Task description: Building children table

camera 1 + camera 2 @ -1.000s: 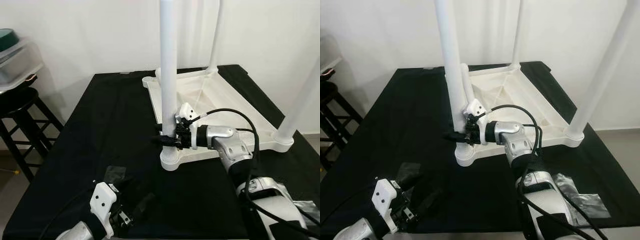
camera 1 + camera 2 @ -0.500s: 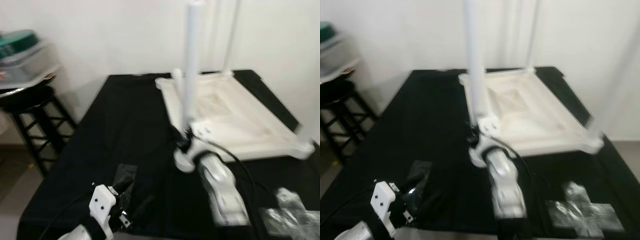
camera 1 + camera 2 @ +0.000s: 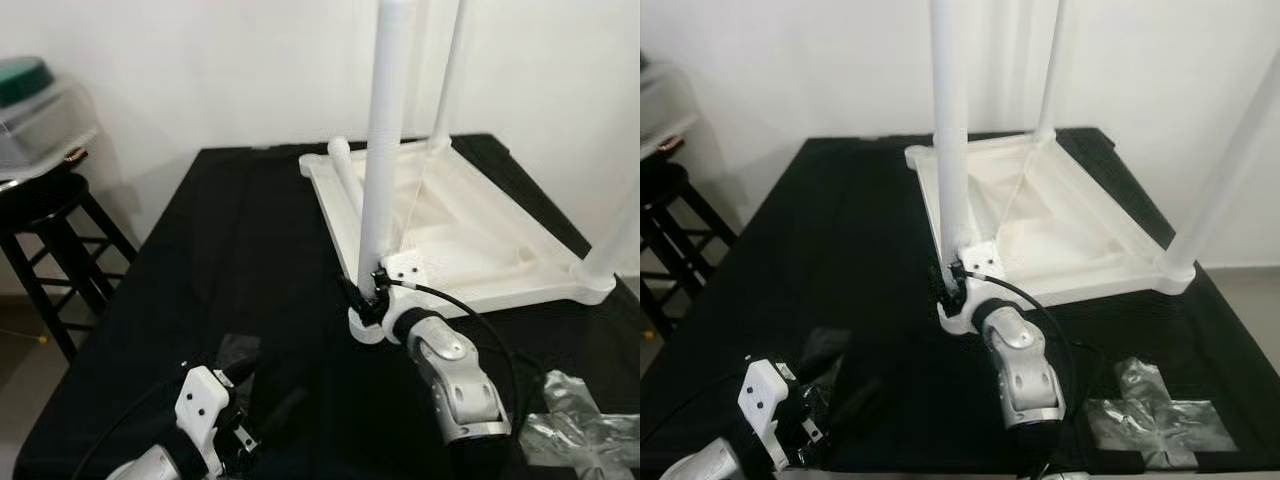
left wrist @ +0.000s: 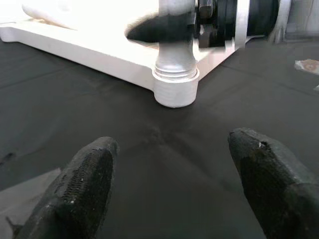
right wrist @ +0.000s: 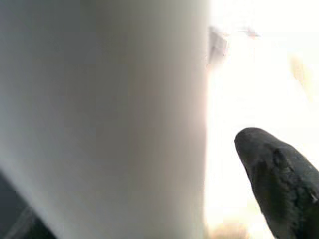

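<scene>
Head cam has swung since a sec ago, whole view shifted and blurred midway, so I read that as me moving, not the parts. What did change: my right gripper (image 3: pixel 366 296) was reaching in level from the right at the near-left white plastic table leg (image 3: pixel 383 160), w/ the forearm stretched out sideways; now the silver right arm (image 3: pixel 450 375) comes up from near me and the black fingers sit low, right at the leg's foot where it meets the corner socket (image 4: pixel 173 89) of the upside-down white plastic tabletop (image 3: pixel 470 225). In the right wrist cam the leg wall is close beside one fingertip (image 5: pixel 279 174), and the left wrist cam shows a finger across the leg just above the collar, so I judge it open around the leg, though the far finger is hidden. Leg stands upright in its socket; thin far leg (image 3: pixel 1048 70) and far-right leg (image 3: pixel 1225 175) are up too, plus a loose white leg (image 3: pixel 345 180) lying along the tabletop's left rim. Left gripper (image 4: pixel 174 184) hovers low near me over the black tablecloth (image 3: pixel 230 260), fingers apart, empty. My read: regrip lower is for seating/twisting this leg home; loose leg not yet fitted. Crumpled clear plastic bag (image 3: pixel 1155 405) lies near right.
</scene>
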Controlling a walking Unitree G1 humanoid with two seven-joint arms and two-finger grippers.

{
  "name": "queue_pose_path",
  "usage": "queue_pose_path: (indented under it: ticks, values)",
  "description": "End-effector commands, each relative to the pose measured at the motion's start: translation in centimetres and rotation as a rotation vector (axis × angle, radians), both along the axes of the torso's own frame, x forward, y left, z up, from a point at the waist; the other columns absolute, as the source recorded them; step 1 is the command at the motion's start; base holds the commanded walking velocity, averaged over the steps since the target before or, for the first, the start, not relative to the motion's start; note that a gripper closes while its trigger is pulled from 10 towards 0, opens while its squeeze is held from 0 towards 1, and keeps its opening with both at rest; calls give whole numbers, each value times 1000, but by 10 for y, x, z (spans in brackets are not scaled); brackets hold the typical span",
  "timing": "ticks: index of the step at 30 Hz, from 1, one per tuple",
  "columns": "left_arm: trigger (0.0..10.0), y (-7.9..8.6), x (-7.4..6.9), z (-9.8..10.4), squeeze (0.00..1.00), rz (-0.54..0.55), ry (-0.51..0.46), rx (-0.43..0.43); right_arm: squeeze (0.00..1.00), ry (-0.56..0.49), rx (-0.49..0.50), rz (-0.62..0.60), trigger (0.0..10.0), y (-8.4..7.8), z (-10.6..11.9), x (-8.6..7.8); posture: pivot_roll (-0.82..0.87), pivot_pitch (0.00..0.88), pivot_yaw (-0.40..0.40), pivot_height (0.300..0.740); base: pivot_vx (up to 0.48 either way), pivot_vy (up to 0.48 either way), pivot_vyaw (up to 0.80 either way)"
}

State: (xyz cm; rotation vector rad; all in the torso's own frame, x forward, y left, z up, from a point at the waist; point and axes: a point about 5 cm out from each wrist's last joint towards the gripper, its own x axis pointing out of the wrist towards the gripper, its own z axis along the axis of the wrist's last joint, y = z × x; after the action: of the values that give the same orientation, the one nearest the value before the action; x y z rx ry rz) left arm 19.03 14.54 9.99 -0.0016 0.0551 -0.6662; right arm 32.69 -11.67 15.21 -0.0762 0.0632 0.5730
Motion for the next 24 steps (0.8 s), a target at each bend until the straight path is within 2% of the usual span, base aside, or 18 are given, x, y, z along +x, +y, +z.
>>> queue_pose_path:
  ticks: [1, 2, 3, 4, 7, 9, 10, 12, 13, 15, 16, 24]
  values:
    - [10000, 1, 0, -4, 0, 9, 22, -4, 451, -73, 29, 174, 10000, 14, 20, 2, -58, 40, 59, 740, 0, 0, 0]
    - [10000, 1, 0, -4, 0, 8, 22, -4, 451, -78, 25, 220, 10000, 14, 23, 2, -58, 40, 59, 740, 0, 0, 0]
    - [10000, 1, 1, -4, 0, 8, 21, -4, 0, -85, -3, 304, 10000, 14, 26, 2, -57, 39, 57, 740, 0, 0, 0]
    - [10000, 0, 1, -4, 0, 9, 20, -5, 0, -84, -51, 395, 10000, 12, 27, 2, -54, 38, 55, 740, 0, 0, 0]
    - [10000, 0, 1, -4, 0, 9, 19, -6, 0, -80, -86, 458, 10000, 11, 27, 2, -53, 38, 53, 740, 0, 0, 0]
    - [10000, 0, 2, -4, 0, 13, 17, -6, 0, -34, -156, 614, 10000, 6, 27, 8, -42, 33, 47, 740, 0, 0, 0]
    - [10000, 0, 2, -4, 0, 14, 16, -6, 0, -32, -186, 639, 10000, 4, 29, 15, -38, 31, 49, 740, 0, 0, 0]
    - [10000, 0, 2, -4, 0, 14, 16, -5, 0, -34, -206, 650, 10000, 3, 31, 21, -38, 31, 49, 740, 0, 0, 0]
    - [10000, 0, 2, -5, 0, 14, 16, -4, 0, -31, -191, 650, 471, 3, 36, 27, -33, 34, 47, 740, 0, 0, 0]
    - [10000, 0, 2, -5, 0, 14, 15, -3, 0, -29, -176, 650, 471, 4, 39, 30, -33, 34, 47, 740, 0, 0, 0]
    - [10000, 0, 2, -5, 0, 14, 15, -2, 0, -21, -154, 670, 0, 4, 44, 33, -33, 34, 47, 740, 0, 0, 0]
    - [10000, 0, 2, -5, 0, 12, 16, 1, 0, 26, -141, 721, 0, -2, 45, 40, -28, 33, 52, 740, 0, 0, 0]
